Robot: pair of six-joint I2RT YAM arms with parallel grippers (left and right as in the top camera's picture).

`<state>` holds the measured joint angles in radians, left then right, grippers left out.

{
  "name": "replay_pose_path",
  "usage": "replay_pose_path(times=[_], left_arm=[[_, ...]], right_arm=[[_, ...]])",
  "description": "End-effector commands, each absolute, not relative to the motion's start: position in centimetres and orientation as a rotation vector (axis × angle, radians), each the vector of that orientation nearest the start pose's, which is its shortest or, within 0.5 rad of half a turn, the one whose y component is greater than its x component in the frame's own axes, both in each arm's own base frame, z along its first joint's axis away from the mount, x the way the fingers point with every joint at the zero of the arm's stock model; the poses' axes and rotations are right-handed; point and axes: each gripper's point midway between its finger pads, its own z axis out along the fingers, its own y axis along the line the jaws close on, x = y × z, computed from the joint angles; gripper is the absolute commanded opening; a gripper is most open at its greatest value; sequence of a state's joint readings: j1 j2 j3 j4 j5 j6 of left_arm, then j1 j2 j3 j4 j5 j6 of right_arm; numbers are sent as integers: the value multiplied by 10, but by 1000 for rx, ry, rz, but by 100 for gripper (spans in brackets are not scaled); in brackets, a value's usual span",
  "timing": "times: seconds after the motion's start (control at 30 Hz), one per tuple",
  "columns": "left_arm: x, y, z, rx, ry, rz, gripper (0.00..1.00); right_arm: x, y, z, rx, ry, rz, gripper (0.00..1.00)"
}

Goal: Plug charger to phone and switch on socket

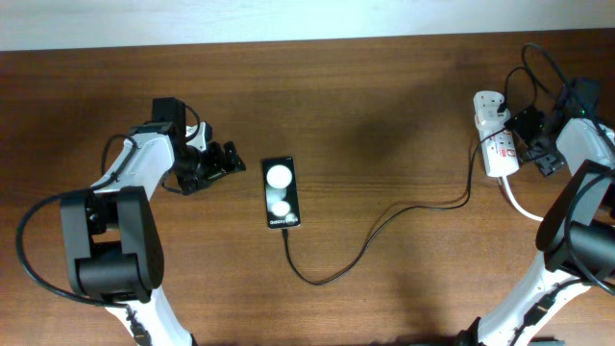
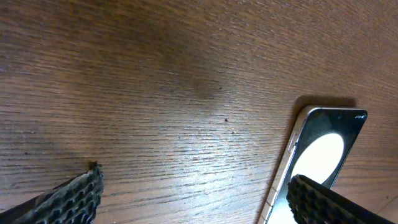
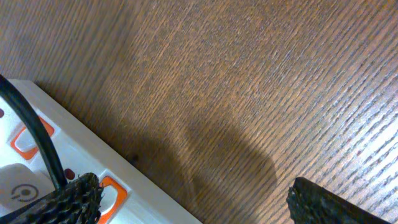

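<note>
The black phone (image 1: 281, 192) lies flat at the table's middle, two white blobs on its face. The thin black charger cable (image 1: 384, 224) runs from the phone's near end, where its tip (image 1: 285, 233) meets the phone, to the white socket strip (image 1: 494, 135) at the far right. My left gripper (image 1: 223, 160) is open just left of the phone; the left wrist view shows the phone's corner (image 2: 323, 149) by one fingertip. My right gripper (image 1: 534, 142) is open beside the socket; in the right wrist view one fingertip is over an orange-rimmed switch (image 3: 112, 190) of the strip (image 3: 68, 155).
A thick white cord (image 1: 519, 204) leaves the socket's near end toward the right arm. Thicker black robot cables (image 1: 538, 67) loop at the far right behind the socket. Bare brown wood lies between phone and socket.
</note>
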<state>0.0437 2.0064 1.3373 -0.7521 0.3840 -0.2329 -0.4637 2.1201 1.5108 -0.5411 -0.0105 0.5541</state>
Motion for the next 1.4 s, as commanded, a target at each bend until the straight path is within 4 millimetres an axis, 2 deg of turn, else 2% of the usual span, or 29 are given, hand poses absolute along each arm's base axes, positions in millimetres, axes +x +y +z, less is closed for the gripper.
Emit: replay_pose_path(times=[0.0, 0.13, 0.4, 0.77, 0.93, 1.27, 1.37], left_arm=[[394, -44, 13, -381, 2961, -574, 99], [395, -44, 14, -380, 2961, -574, 99], [394, -44, 14, -381, 2961, -574, 99], [395, -44, 14, -380, 2961, -574, 99], [395, -44, 14, -380, 2961, -574, 99], [395, -44, 14, -380, 2961, -574, 99], [395, -44, 14, -380, 2961, -574, 99]], right_arm=[[439, -213, 12, 1347, 2401, 75, 99], [431, -208, 3, 1360, 2427, 74, 99], [436, -185, 1, 1300, 2485, 81, 99], [423, -178, -4, 1331, 2543, 79, 99], [424, -172, -4, 1328, 2552, 127, 99], [443, -186, 3, 1291, 2459, 122, 99], [437, -200, 3, 1310, 2446, 5, 99]])
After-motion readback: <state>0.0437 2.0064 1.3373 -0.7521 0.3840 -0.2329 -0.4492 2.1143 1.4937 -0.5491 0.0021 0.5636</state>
